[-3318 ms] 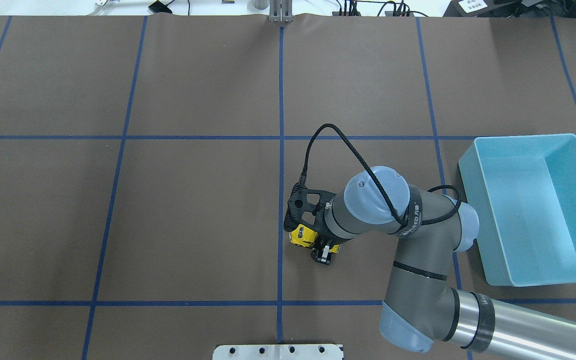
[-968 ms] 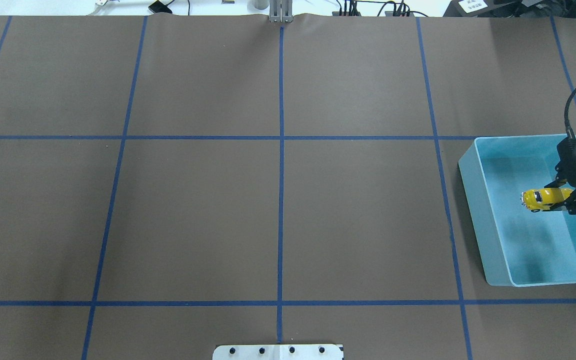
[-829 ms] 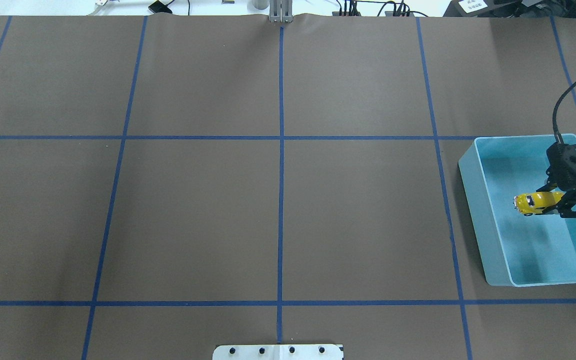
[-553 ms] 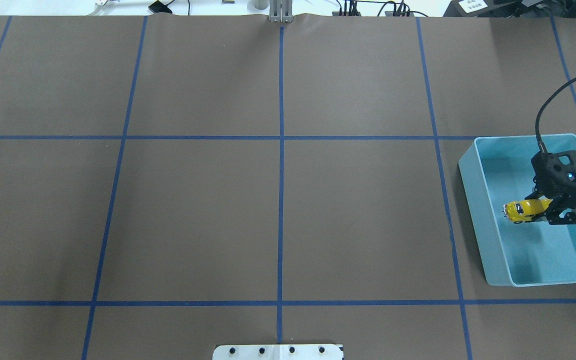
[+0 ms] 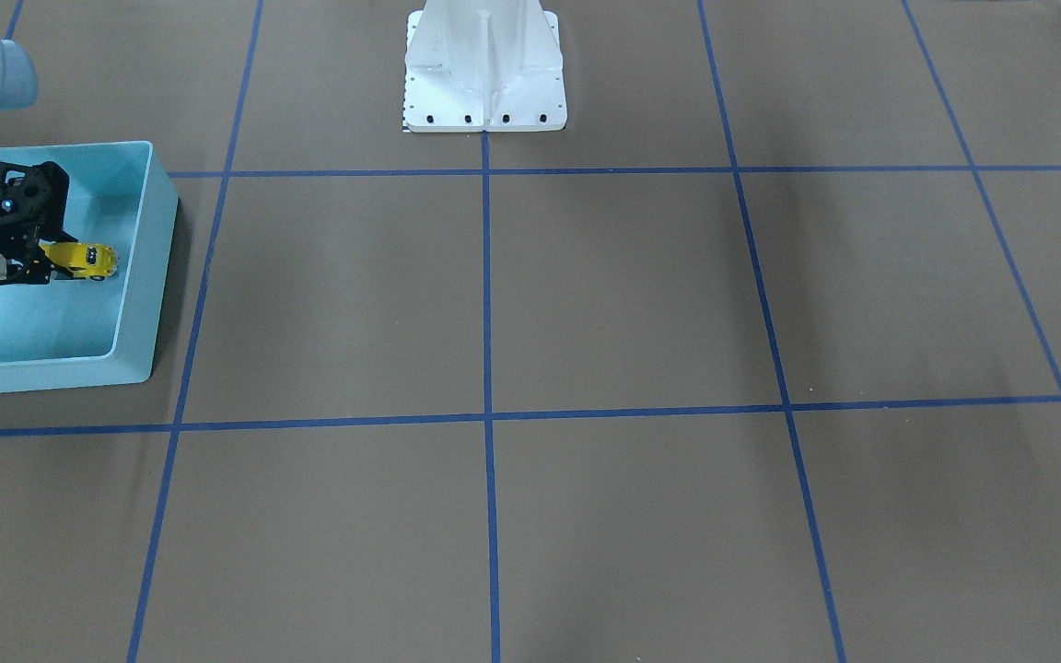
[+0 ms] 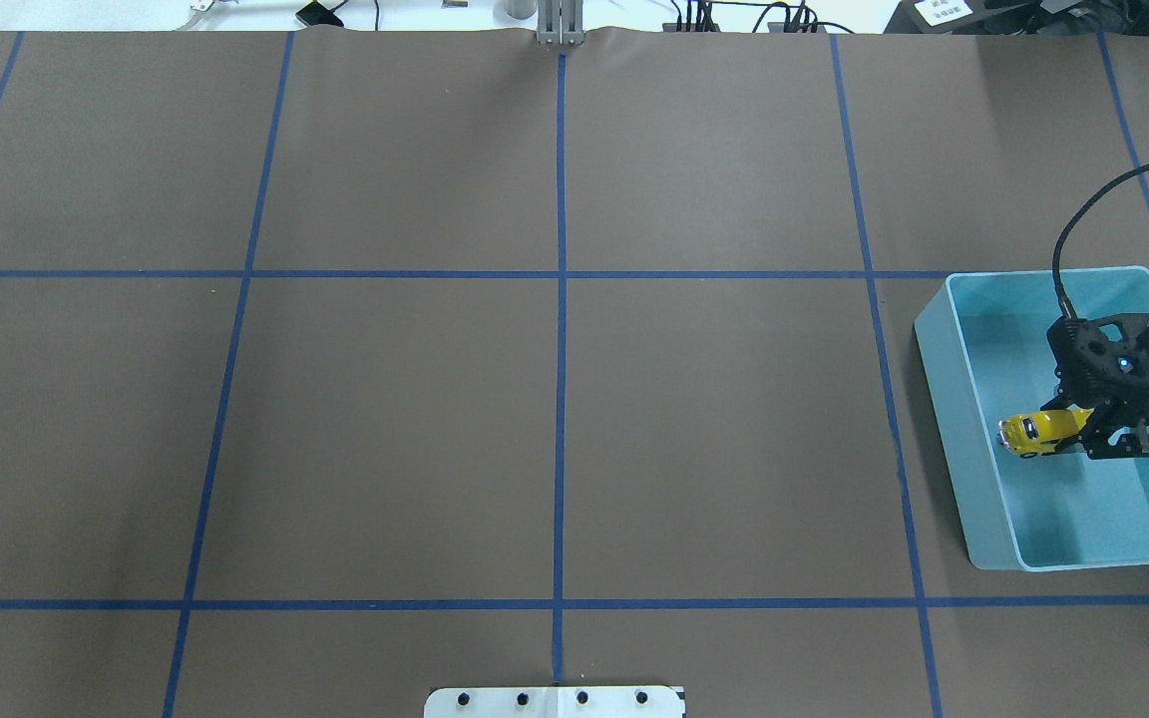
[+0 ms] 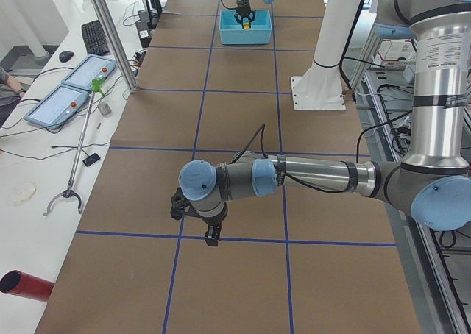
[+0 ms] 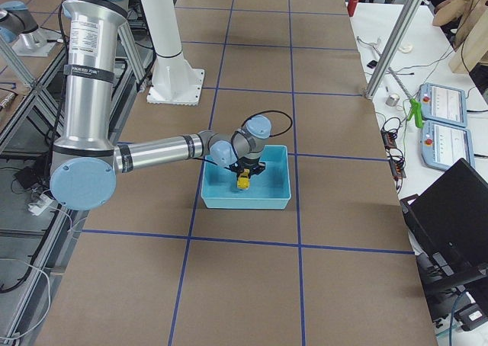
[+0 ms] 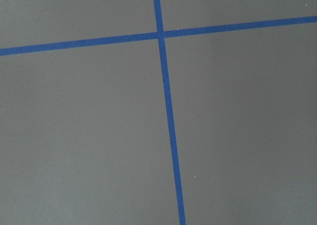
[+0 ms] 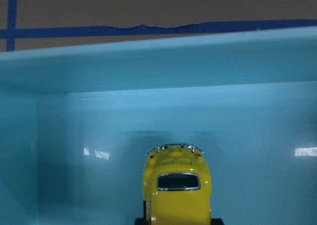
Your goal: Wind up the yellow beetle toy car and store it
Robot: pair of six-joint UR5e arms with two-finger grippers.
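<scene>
The yellow beetle toy car [image 6: 1031, 435] is held inside the light blue bin [image 6: 937, 344], near the bin's wall that faces the table's middle. My right gripper [image 6: 1075, 432] is shut on the car's one end, the other end sticking out. The car [image 5: 81, 260] and the bin [image 5: 140, 285] also show in the front view, and small in the side views [image 8: 243, 181]. The right wrist view has the car [image 10: 177, 191] at bottom centre over the bin's floor; I cannot tell if it touches. My left gripper [image 7: 210, 235] hangs high over the table; I cannot tell if it is open or shut.
The brown table is marked with blue tape lines [image 6: 561, 299]. The white robot base plate [image 6: 555, 701] sits at the near edge. My left arm [image 7: 309, 176] stretches high across the table's left end. Tablets and a grabber tool [image 7: 70, 165] lie beside the table.
My right gripper carried the car from the table's middle to the bin. Over the last second it moved left and nearer in the overhead view, deeper into the bin, still shut on the car.
</scene>
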